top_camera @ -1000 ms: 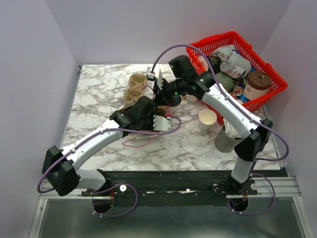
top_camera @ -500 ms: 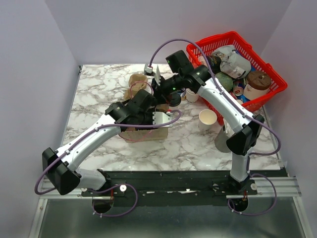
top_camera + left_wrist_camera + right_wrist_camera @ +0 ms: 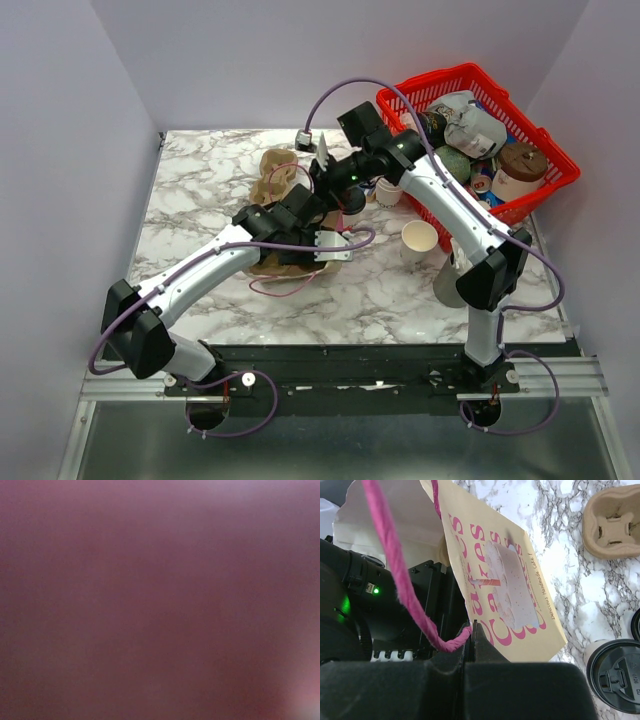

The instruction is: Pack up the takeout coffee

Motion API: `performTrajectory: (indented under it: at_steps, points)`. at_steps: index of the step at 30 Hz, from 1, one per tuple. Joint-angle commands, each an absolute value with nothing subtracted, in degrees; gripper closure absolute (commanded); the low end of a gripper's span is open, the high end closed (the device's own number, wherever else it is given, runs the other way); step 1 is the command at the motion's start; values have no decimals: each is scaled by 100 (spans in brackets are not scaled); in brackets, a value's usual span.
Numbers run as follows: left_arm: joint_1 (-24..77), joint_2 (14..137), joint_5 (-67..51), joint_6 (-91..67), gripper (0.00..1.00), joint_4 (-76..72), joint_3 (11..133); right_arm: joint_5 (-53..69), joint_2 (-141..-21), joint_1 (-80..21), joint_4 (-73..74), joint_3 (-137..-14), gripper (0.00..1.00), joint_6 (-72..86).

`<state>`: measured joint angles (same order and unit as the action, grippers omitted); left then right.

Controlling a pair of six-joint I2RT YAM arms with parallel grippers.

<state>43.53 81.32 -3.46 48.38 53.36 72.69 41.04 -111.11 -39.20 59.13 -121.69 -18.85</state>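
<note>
- Step in hand looks like getting the paper bag (image 3: 505, 595) ready. The right gripper (image 3: 472, 633) is pinched tight on the bag's pink rope handle (image 3: 395, 575) and holds that side up.
- The left gripper (image 3: 322, 240) is down at the bag too. Its wrist camera shows nothing but a purple-brown blur, so I can't tell if it's wide, narrow or holding anything.
- The takeout coffee (image 3: 615, 675) isn't packed yet. It sits upright on the marble table (image 3: 200, 190), black lid on, just beside the bag.
- Next move, my guess: 1 arm has to let go of the bag, take the cup by its sides and lower it in upright while the other keeps the mouth open.
- Stuff around:
  - a pulp cup carrier (image 3: 612, 527) behind the bag
  - 1 lidless white cup (image 3: 420, 240) to the right
  - a red basket (image 3: 540, 185) full of groceries
- In the way: the floppy handle loop hangs by the opening, and the 2 arms crowd the same spot.
</note>
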Motion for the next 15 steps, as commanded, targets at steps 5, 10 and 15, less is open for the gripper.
performTrajectory:
  at_steps: [5, 10, 15]
  points:
    - [4359, 7998, 113, 4816, 64, 4817, 7066, 4289, -11136, -3885, 5950, -12138, 100, -1653]
    - [4359, 7937, 237, 4808, 60, 4843, 7084, 4315, -11136, -3850, 5915, -12102, 100, -1591]
    - [4359, 7954, 202, 4755, 67, 4860, 7005, 4315, -11145, -3841, 5880, -12094, 100, -1582]
